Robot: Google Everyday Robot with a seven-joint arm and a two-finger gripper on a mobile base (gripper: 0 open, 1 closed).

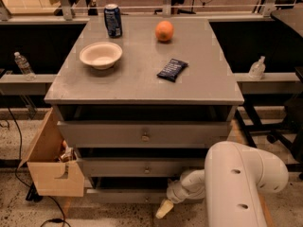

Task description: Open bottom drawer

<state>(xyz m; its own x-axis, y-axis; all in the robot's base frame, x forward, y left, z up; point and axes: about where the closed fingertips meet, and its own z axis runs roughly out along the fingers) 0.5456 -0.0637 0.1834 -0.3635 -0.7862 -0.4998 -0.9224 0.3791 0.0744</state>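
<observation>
Arm [239, 183]: white, low at right front, reaching left.
Gripper [164, 208]: before bottom drawer [120, 196] front; grip state cannot be told.
Bowl [101, 55]: apparently empty.
Cardboard box [53, 170]: indistinct contents.

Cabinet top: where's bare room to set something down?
Front strip of the top, below bowl and packet, is bare; so is the right edge beside the packet. Back half is crowded: can, orange, bowl. Gripper sits low by the bottom drawer.

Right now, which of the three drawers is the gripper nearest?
The bottom drawer, the slimmest and lowest front; the gripper hangs close before it, below the other two fronts.
</observation>
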